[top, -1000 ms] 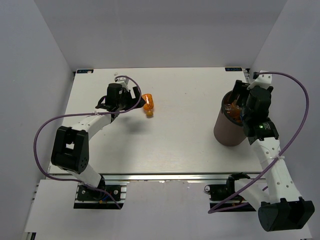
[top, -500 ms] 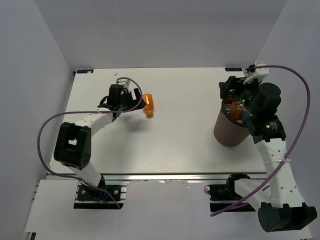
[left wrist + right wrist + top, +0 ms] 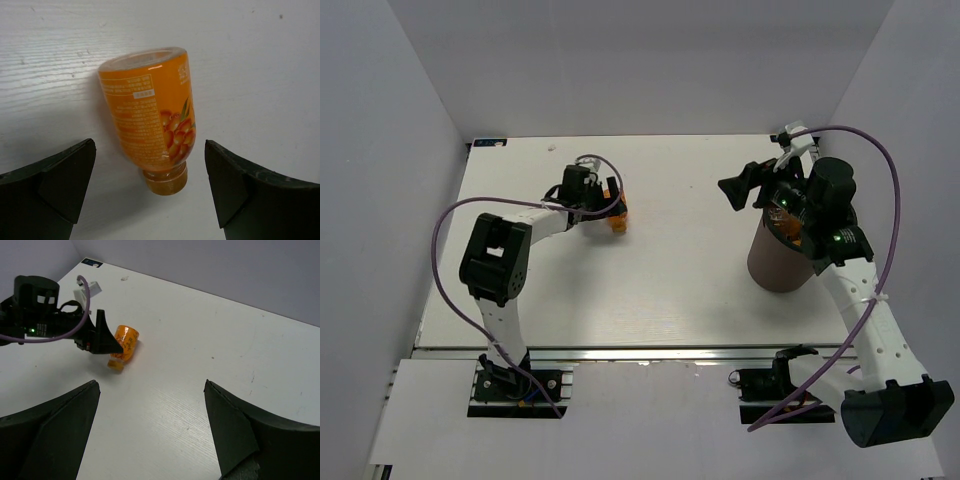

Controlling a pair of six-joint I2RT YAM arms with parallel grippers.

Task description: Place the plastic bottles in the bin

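Left gripper (image 3: 149, 144), spread wide; orange bottle (image 3: 150, 112) lying just ahead, cap nearest: advance, then clamp across body, not cap.

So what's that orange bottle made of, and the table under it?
The orange bottle looks like clear, shiny plastic: light glints on its base. The table looks like matte white board with fine wood-like grain lines, maybe painted wood.

Place: a robot test cell in a lab.
Walls: plain pale panels (image 3: 640, 60) close 3 edges of the bench: left, far and right.
Bench: bare white table (image 3: 700, 300), with a metal rail (image 3: 650, 356) along its near edge.
Rig: a left arm (image 3: 495, 265) and a right arm (image 3: 865, 310) bolted there, trailing purple cables (image 3: 898, 205).
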